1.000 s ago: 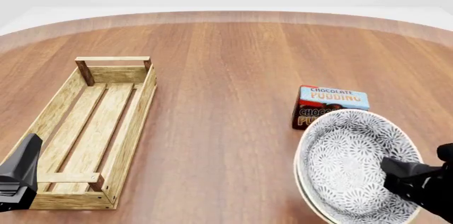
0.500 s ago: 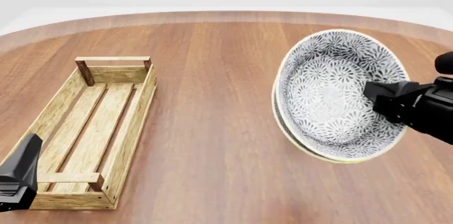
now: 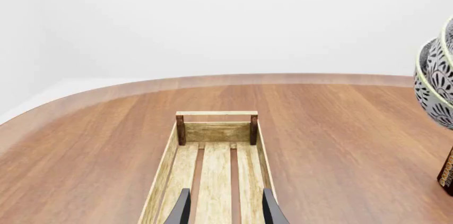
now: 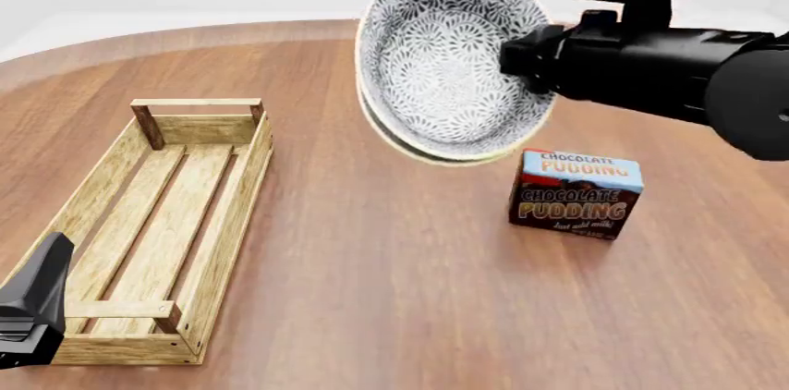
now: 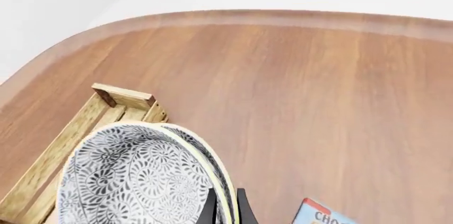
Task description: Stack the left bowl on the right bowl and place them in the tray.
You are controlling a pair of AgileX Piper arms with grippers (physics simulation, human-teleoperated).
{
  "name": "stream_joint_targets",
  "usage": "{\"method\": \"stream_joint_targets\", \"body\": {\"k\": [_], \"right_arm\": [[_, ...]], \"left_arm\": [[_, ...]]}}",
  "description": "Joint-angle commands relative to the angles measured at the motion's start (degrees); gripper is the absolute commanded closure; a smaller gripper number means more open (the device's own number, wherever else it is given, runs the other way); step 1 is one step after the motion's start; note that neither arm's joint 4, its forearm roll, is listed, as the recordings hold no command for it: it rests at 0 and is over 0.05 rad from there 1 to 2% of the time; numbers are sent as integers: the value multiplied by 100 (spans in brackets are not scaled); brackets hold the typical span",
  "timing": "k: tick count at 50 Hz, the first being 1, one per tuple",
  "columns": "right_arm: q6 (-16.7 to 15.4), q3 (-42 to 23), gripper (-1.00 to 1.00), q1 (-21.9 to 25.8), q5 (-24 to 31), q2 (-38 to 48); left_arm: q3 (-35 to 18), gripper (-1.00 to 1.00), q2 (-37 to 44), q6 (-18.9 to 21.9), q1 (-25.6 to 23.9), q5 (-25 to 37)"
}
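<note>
The two white bowls with grey floral pattern are nested as one stack (image 4: 450,57), held tilted in the air above the table's middle. I cannot tell the twins apart. My right gripper (image 4: 524,62) is shut on the stack's right rim. In the right wrist view its fingers (image 5: 243,210) pinch both rims of the stack (image 5: 134,181). The light-wood tray (image 4: 240,196) lies on the left, with nothing in it. It also shows in the right wrist view (image 5: 124,96). My left gripper (image 4: 31,307) is at the tray's near end, open and empty (image 3: 223,210), looking along the tray (image 3: 216,131). The stack's edge shows in that view (image 3: 435,80).
A chocolate pudding box (image 4: 576,194) stands on the table right of centre, below and to the right of the held bowls. It shows partly in the wrist views (image 3: 447,171) (image 5: 322,216). The round wooden table's far edge (image 4: 394,28) curves behind.
My right arm has lifted the stacked bowls from the front right up and leftward toward the table's middle, uncovering the pudding box. The left arm has not moved.
</note>
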Motion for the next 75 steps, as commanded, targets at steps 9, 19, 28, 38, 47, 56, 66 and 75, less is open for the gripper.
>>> {"method": "stream_joint_targets", "body": {"k": [9, 19, 28, 38, 47, 56, 66, 75], "right_arm": [[122, -2278, 100, 831, 105, 1812], [225, -3577, 100, 1184, 318, 2879], [216, -4855, 100, 1461, 713, 3778], [309, -6143, 100, 1839, 1086, 4736], [367, -6979, 100, 2004, 1318, 5394], [375, -7952, 100, 2209, 1606, 6159], [407, -8489, 100, 2258, 1631, 6687], [356, -8590, 100, 2339, 1555, 6913]], "left_arm": [[0, -100, 0, 0, 0, 0], [0, -100, 0, 0, 0, 0], [0, -100, 0, 0, 0, 0], [0, -100, 0, 0, 0, 0], [0, -100, 0, 0, 0, 0], [0, -100, 0, 0, 0, 0], [0, -100, 0, 0, 0, 0], [0, -100, 0, 0, 0, 0]]}}
